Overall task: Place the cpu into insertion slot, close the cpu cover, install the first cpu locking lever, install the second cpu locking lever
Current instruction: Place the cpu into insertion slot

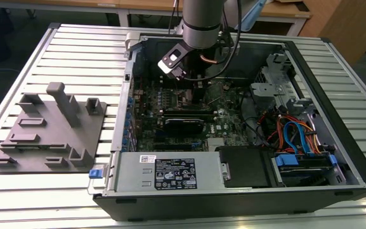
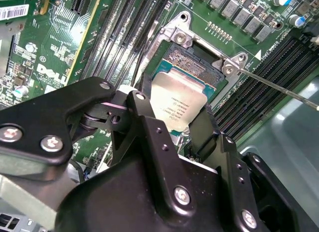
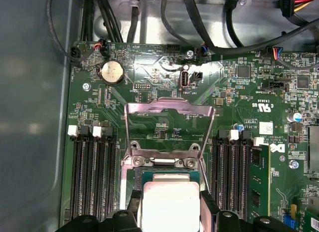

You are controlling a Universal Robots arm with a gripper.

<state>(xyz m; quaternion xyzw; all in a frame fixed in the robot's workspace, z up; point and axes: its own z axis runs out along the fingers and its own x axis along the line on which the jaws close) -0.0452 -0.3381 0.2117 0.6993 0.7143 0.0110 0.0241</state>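
The cpu (image 2: 180,103), a square chip with a silver-grey top, sits between the two black fingers (image 2: 144,105) of my gripper (image 2: 174,115), which is shut on it. It hangs tilted just over the insertion slot (image 2: 195,67), whose dark pin field shows past the chip's far edge. In the first wrist view the cpu (image 3: 169,199) is above the insertion slot (image 3: 164,169). The cpu cover (image 3: 167,108), a silvery frame with a square window, stands swung open behind it. A thin metal locking lever (image 2: 279,89) sticks out to one side, unlatched. My arm (image 1: 202,24) reaches down into the open computer case (image 1: 335,95).
Long black memory slots (image 3: 92,177) flank the socket, and a green memory module (image 3: 259,177) stands in one. Black cables (image 3: 199,22) and a coin battery (image 3: 112,72) lie beyond the cover. A grey fixture (image 1: 49,129) sits on the slatted table at the exterior view's left.
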